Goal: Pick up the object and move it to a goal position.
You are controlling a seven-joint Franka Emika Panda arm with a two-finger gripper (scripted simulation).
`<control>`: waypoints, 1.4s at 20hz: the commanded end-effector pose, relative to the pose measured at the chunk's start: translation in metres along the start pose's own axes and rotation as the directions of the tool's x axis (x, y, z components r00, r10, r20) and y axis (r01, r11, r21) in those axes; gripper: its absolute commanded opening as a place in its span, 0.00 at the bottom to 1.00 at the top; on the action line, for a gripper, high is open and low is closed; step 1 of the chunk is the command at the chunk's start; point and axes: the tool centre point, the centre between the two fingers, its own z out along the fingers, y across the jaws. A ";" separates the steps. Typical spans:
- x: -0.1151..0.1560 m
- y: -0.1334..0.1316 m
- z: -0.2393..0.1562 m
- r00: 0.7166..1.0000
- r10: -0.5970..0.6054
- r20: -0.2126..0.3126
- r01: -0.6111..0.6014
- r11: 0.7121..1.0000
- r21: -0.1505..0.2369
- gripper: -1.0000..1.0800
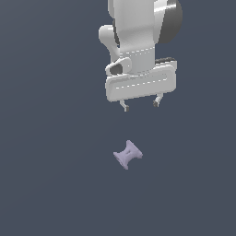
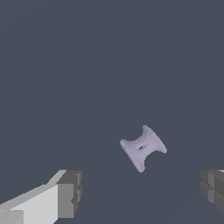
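Gripper (image 1: 140, 104) hangs well above the surface (image 1: 46, 184), fingers spread wide, nothing between them. You can see both fingertips (image 1: 124, 107) poking out below the white hand body in the exterior view, clearly apart.

Object (image 1: 128, 155) sits alone on the surface, below the gripper and slightly toward the exterior view's left of its midline. No contact, well apart vertically.

Key relation for your next move: the object's axis is skewed against the finger line. In the exterior view its flared ends point roughly lower-left and upper-right, waist crossing that diagonal. Wrist view agrees: the object (image 2: 143, 148) lies tilted, ahead of the gap between the two finger pads (image 2: 70, 192) rather than centred in it (offset is small, but it's there).

My read: you're at the approach step, grasp not yet begun. You'll likely want a wrist rotation so the pads close across the narrow waist, plus a small lateral shift before descending. Close on the flared ends instead and it may well squirt out or twist.

Goal position isn't marked in either view, so can't tell you where it lies.
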 end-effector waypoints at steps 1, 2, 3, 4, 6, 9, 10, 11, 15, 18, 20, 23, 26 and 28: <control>0.013 -0.010 -0.027 0.998 -0.010 -0.068 0.011 1.000 0.011 1.00; 0.018 -0.014 -0.037 0.995 -0.015 -0.094 0.016 1.000 0.014 1.00; 0.023 -0.018 -0.047 0.993 -0.020 -0.119 0.022 1.000 0.015 1.00; 0.027 -0.022 -0.057 0.989 -0.025 -0.145 0.027 1.000 0.016 1.00; 0.035 -0.030 -0.077 0.980 -0.036 -0.194 0.039 0.999 0.015 1.00; 0.044 -0.043 -0.106 0.963 -0.055 -0.264 0.059 0.998 0.006 1.00; 0.047 -0.047 -0.115 0.956 -0.062 -0.286 0.066 0.998 0.002 1.00; 0.049 -0.052 -0.123 0.949 -0.070 -0.308 0.073 0.997 -0.003 1.00; 0.057 -0.071 -0.154 0.916 -0.104 -0.387 0.100 0.994 -0.031 1.00; 0.060 -0.085 -0.173 0.889 -0.134 -0.437 0.120 0.991 -0.060 1.00; 0.062 -0.095 -0.184 0.871 -0.156 -0.467 0.133 0.988 -0.081 1.00; 0.063 -0.110 -0.195 0.842 -0.190 -0.504 0.151 0.981 -0.118 1.00; 0.063 -0.125 -0.202 0.814 -0.228 -0.534 0.168 0.973 -0.158 1.00; 0.063 -0.135 -0.204 0.797 -0.254 -0.549 0.179 0.966 -0.187 1.00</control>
